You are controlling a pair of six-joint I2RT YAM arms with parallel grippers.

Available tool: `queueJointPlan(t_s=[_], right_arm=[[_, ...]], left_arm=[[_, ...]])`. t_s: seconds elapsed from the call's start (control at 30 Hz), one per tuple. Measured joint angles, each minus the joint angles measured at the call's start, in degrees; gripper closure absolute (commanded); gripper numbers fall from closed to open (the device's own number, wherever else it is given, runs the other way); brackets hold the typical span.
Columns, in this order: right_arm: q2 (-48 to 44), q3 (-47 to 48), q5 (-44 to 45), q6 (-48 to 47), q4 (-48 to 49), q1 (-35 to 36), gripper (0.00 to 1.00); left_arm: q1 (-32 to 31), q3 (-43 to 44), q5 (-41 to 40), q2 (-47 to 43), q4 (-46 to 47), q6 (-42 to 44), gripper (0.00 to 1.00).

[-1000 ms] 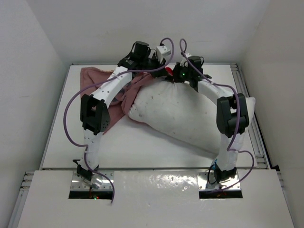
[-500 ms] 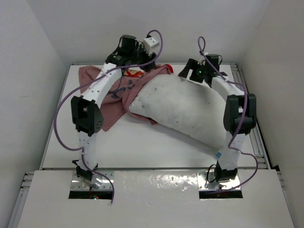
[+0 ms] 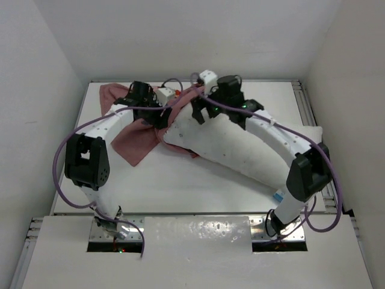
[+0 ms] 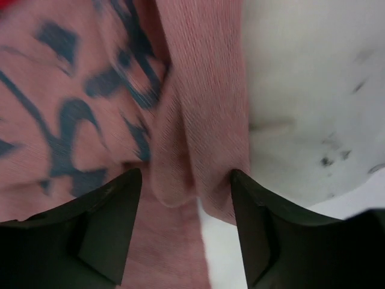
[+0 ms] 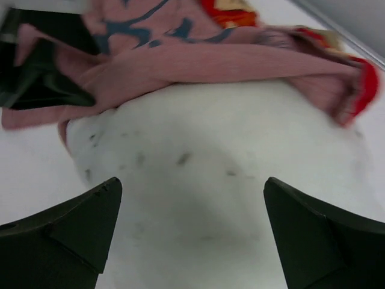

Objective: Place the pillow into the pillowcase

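The white speckled pillow (image 3: pixel 240 144) lies slantwise across the table, its left end against the pillowcase (image 3: pixel 129 139). The pillowcase is dull pink with dark blue print, bunched at the back left. In the right wrist view its edge (image 5: pixel 240 60) lies draped over the pillow's (image 5: pixel 204 174) far end. My left gripper (image 3: pixel 162 115) is low at the pillow's left corner. Its jaws (image 4: pixel 185 177) are open around a fold of the pillowcase (image 4: pixel 198 120). My right gripper (image 3: pixel 200 113) hovers just above the pillow, jaws (image 5: pixel 192 180) wide open and holding nothing.
White walls close the table (image 3: pixel 180 186) in at the back and on both sides. A metal rail (image 3: pixel 316 129) runs along the right edge. Purple cables (image 3: pixel 63 156) loop off both arms. My left gripper's black body (image 5: pixel 36 72) shows close by in the right wrist view.
Both grippers have opened. The left arm came down and left to the pillow's corner. The right arm swung left from the back right and rose over the pillow's left end.
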Motion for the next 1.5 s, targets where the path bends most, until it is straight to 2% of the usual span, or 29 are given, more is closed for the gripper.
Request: queueJointPlan(t_s=[0.1,0.23,0.33,0.37,0.4,0.43,0.47,0.53,0.67,0.77,1.0,1.17,1.27,1.33,1.43,1.5], right_arm=[[2.3,-0.1,3.2,-4.2,-1.2,6.1,0.01],[8.3,1.4,10.0,-6.9,-3.9,9.3,0.01],[11.0,1.7,13.3,-6.9,-3.7,10.1,0.01],[11.5,1.9,14.2,-6.9,-3.5,10.3,0.20],[12.2,2.6,14.9,-6.9,-3.6,10.4,0.33],[12.8,3.3,15.3,-6.6,-3.5,10.4,0.48],[13.5,4.2,15.7,-6.3,-3.5,10.4,0.76],[14.6,5.2,15.7,-4.4,-2.8,9.8,0.98],[14.6,5.1,13.1,0.3,-1.3,7.1,1.00],[14.3,3.9,10.9,4.3,0.7,3.7,1.00],[14.6,4.8,10.0,15.3,5.6,-3.7,1.00],[17.9,9.2,9.8,22.3,5.9,-4.8,1.00],[20.1,10.9,10.0,24.5,6.1,-3.5,1.00],[20.8,11.4,10.1,25.1,7.0,-2.4,1.00],[20.9,11.9,12.2,25.8,7.5,-1.4,1.00],[20.9,12.2,13.0,26.2,7.9,-1.4,1.00]], left_arm=[[0.0,-4.8,-0.8,0.1,0.2,0.1,0.43],[0.0,-6.0,1.2,0.1,1.7,-0.3,0.41],[0.5,-8.5,1.7,0.1,5.0,-2.0,0.53],[0.6,-9.9,1.7,0.1,6.4,-2.7,0.68],[0.5,-11.2,2.0,0.1,7.5,-3.6,0.78],[0.4,-12.4,2.4,0.1,9.0,-4.2,1.00],[0.2,-13.3,2.7,0.1,10.1,-5.0,1.00],[-0.7,-14.6,3.3,0.1,12.6,-6.1,1.00],[-2.3,-14.4,5.8,0.1,14.3,-8.2,1.00],[-2.1,-8.6,9.5,0.2,8.5,-5.7,1.00],[-1.6,12.0,22.9,-0.3,-13.5,16.2,1.00],[-3.3,15.7,27.3,-0.5,-20.5,22.8,1.00],[-3.3,17.3,30.3,0.4,-20.6,20.0,1.00],[-3.2,18.9,32.9,1.4,-16.9,13.6,1.00],[-3.2,19.1,37.0,2.2,-5.9,-1.8,1.00],[-3.2,18.7,39.4,3.0,5.6,-14.4,1.00]])
